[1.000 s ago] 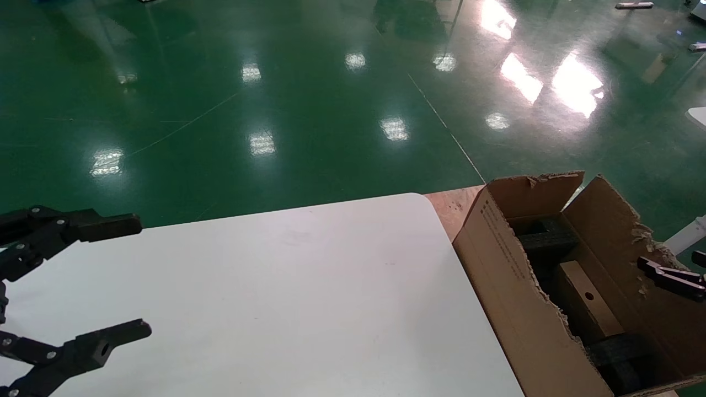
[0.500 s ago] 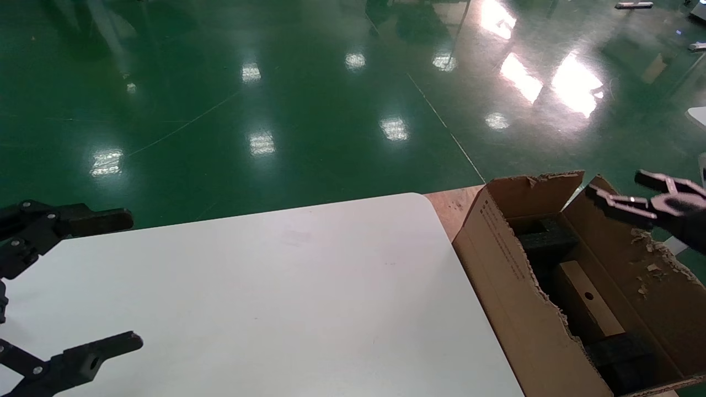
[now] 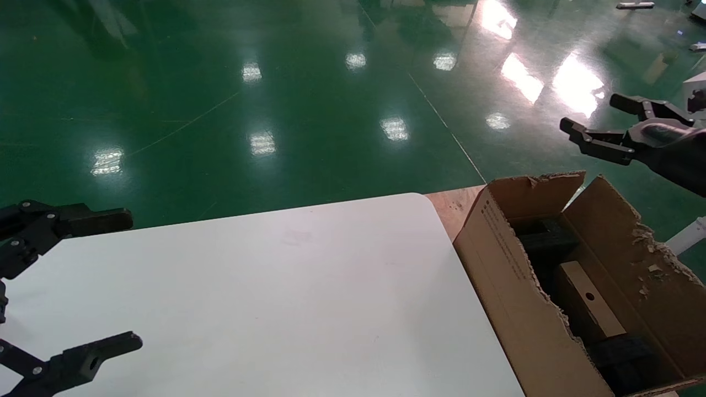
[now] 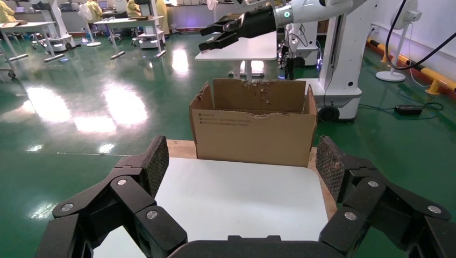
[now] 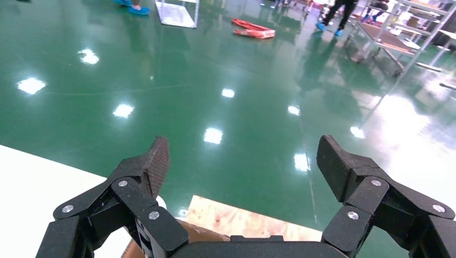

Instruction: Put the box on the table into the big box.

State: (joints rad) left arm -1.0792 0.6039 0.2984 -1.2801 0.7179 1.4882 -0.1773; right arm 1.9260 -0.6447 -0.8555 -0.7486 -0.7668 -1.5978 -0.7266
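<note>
Cardboard big box (image 3: 513, 275): side print unreadable.

This is a large factory-style robot lab. A glossy green epoxy floor (image 3: 287, 99) reflects overhead lights, with white robot pedestals (image 4: 344, 59), rows of white worktables (image 4: 129, 22) and yellow-vested workers (image 4: 95, 9) beyond.

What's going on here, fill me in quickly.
The job looks done. The box lies inside the big box, between black foam blocks, beside the table. The right gripper is open and empty, up in the air above the big box's far end. The left gripper is open too, parked over the table's left side, holding nothing.
</note>
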